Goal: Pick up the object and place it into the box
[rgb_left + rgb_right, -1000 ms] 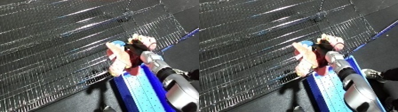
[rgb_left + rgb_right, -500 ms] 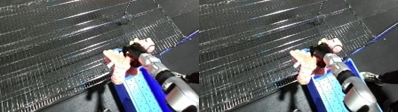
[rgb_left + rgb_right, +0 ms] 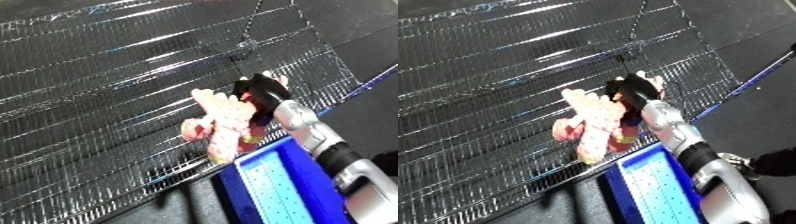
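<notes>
While the right hand (image 3: 259, 90) curls its fingers around a pink and cream soft toy (image 3: 222, 125), the toy hangs over the wire mesh surface (image 3: 107, 90), just above the near corner of the blue bin (image 3: 284, 187), not inside it.

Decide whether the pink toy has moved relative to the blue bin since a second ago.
It has moved. The pink toy, in the right hand, sits just beyond the blue bin; before, it was over the bin's far end.
</notes>
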`<state>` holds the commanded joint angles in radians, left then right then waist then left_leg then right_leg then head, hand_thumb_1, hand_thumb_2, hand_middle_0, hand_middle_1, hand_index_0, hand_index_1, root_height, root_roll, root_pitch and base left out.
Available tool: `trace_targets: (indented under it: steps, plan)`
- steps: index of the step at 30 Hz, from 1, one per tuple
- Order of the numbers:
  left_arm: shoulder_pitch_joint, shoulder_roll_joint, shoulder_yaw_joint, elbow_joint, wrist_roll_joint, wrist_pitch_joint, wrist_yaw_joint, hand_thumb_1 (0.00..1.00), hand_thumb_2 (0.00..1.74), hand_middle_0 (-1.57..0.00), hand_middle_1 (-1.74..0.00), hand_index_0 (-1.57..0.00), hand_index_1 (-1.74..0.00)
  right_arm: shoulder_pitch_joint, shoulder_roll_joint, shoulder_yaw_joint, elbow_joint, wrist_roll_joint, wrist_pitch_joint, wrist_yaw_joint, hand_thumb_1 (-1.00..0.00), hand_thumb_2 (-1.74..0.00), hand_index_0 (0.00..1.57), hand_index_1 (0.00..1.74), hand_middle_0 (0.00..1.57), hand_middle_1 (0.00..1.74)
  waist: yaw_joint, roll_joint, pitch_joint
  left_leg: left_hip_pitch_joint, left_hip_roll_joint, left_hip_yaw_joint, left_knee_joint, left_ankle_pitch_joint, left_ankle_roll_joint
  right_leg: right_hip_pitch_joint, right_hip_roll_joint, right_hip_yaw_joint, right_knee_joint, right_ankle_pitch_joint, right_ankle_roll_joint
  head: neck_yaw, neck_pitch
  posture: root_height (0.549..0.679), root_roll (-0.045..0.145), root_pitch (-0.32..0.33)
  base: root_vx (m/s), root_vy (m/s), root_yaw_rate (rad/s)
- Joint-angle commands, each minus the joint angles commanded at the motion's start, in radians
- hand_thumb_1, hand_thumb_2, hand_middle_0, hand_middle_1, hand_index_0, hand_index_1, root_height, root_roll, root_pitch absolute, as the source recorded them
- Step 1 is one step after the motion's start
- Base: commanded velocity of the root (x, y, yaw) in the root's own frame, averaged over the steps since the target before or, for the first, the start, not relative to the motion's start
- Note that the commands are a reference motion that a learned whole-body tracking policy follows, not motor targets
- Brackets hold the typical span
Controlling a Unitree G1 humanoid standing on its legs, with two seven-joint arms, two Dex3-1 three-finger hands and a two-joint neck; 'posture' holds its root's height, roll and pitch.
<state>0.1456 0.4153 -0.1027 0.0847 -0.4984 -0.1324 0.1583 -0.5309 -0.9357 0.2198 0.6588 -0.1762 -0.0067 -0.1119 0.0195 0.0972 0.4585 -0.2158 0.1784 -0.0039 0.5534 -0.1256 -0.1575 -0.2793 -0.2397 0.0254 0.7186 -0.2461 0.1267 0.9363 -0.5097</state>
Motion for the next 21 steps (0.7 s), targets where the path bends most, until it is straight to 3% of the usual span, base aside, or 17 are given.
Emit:
trace_targets:
  steps: [5, 10, 15, 21]
  plan:
    - [0.003, -0.006, 0.007, 0.009, 0.011, 0.004, 0.000, 1.00, 1.74, -1.57, -1.74, -1.57, -1.74, 0.079, -0.024, -0.121, -0.081, 0.044, -0.005, -0.052, -1.00, -1.74, 1.57, 1.74, 1.57, 1.74, -0.021, -0.008, -0.009, 0.008, 0.005, 0.001, 0.007, -0.004, 0.0019, 0.009, 0.0003, -0.001, 0.001, 0.002, -0.0001, 0.022, 0.029, 0.635, 0.058, -0.163, -0.021, -0.001, -0.017]
    - [0.014, -0.017, 0.022, 0.010, 0.029, 0.010, 0.002, 1.00, 1.74, -1.57, -1.74, -1.57, -1.74, 0.234, 0.000, -0.315, -0.222, 0.105, -0.024, -0.115, -1.00, -1.74, 1.57, 1.74, 1.57, 1.74, -0.049, -0.016, -0.018, 0.023, 0.011, 0.007, 0.014, -0.012, 0.0049, 0.023, 0.0016, -0.001, 0.002, 0.001, -0.0002, 0.059, 0.051, 0.635, 0.056, -0.177, -0.011, 0.001, -0.033]
    - [0.018, -0.029, 0.028, 0.014, 0.037, 0.016, 0.002, 1.00, 1.74, -1.57, -1.74, -1.57, -1.74, 0.386, 0.077, -0.501, -0.346, 0.174, -0.055, -0.165, -1.00, -1.74, 1.57, 1.74, 1.57, 1.74, -0.071, -0.021, -0.028, 0.039, 0.016, 0.016, 0.018, -0.021, 0.0074, 0.039, 0.0042, 0.002, -0.003, 0.001, -0.0019, 0.113, 0.069, 0.635, 0.056, -0.188, -0.001, 0.001, -0.049]
    - [0.020, -0.049, 0.028, 0.009, 0.040, 0.017, 0.007, 1.00, 1.74, -1.57, -1.74, -1.57, -1.74, 0.496, 0.215, -0.662, -0.443, 0.278, -0.115, -0.228, -1.00, -1.74, 1.57, 1.74, 1.57, 1.74, -0.101, -0.019, -0.040, 0.049, 0.019, 0.024, 0.036, -0.034, 0.0107, 0.051, 0.0065, 0.007, -0.004, 0.002, -0.0064, 0.165, 0.095, 0.636, 0.058, -0.200, -0.002, 0.003, -0.075]
